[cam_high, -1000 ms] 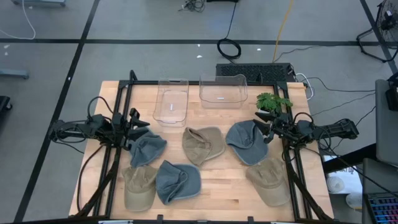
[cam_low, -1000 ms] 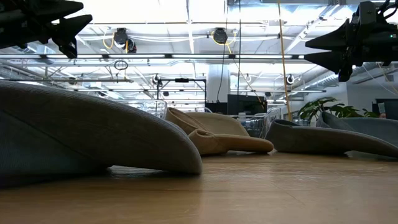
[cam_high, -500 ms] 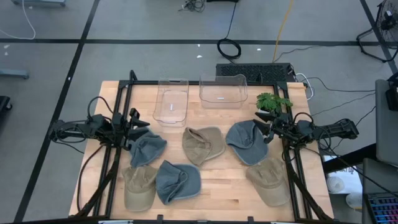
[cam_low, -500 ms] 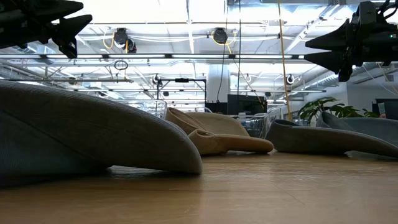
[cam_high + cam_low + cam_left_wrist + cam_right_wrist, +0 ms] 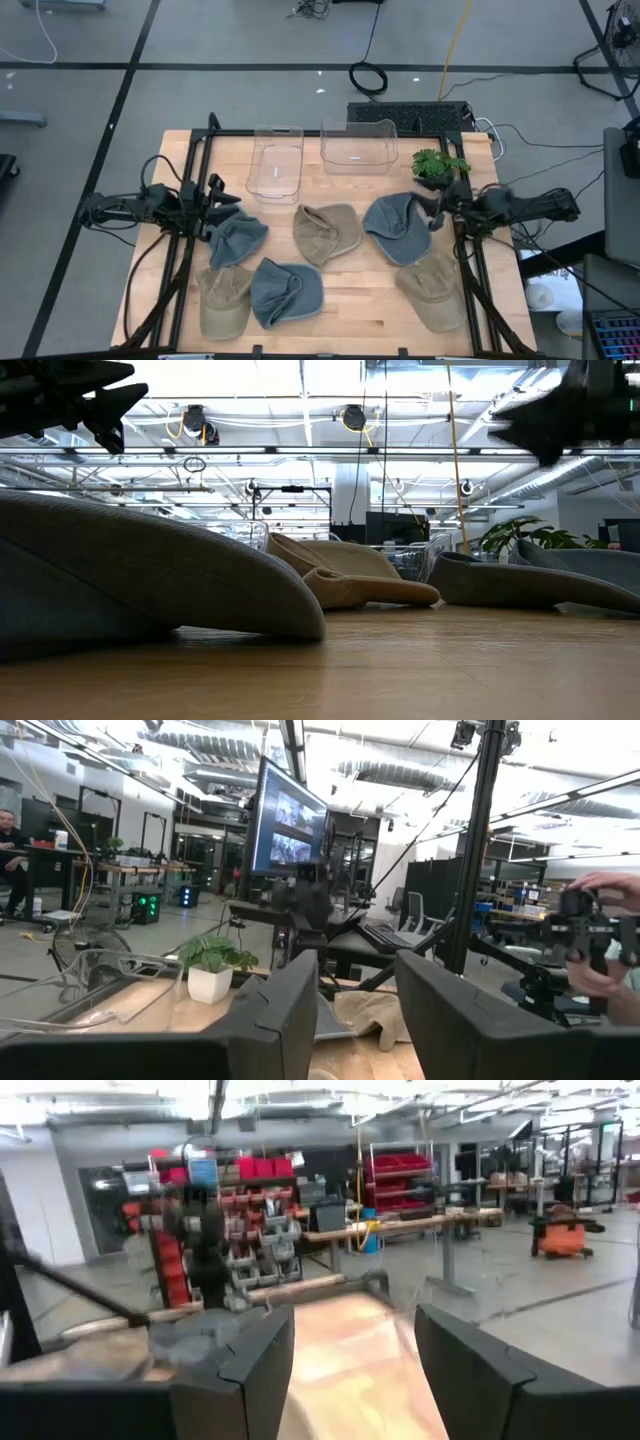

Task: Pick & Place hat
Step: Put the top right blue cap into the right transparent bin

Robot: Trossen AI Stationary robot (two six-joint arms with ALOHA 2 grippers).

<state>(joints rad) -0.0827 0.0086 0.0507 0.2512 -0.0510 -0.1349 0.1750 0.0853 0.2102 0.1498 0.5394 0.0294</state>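
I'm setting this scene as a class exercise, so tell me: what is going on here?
Six hats lie on a wooden table: three grey, three tan. Two clear bins stand empty at its far edge, beside a small plant. Nothing is being handled yet. The left hand hovers open near a grey hat; the right hand hovers open over another grey hat. Neither holds anything.
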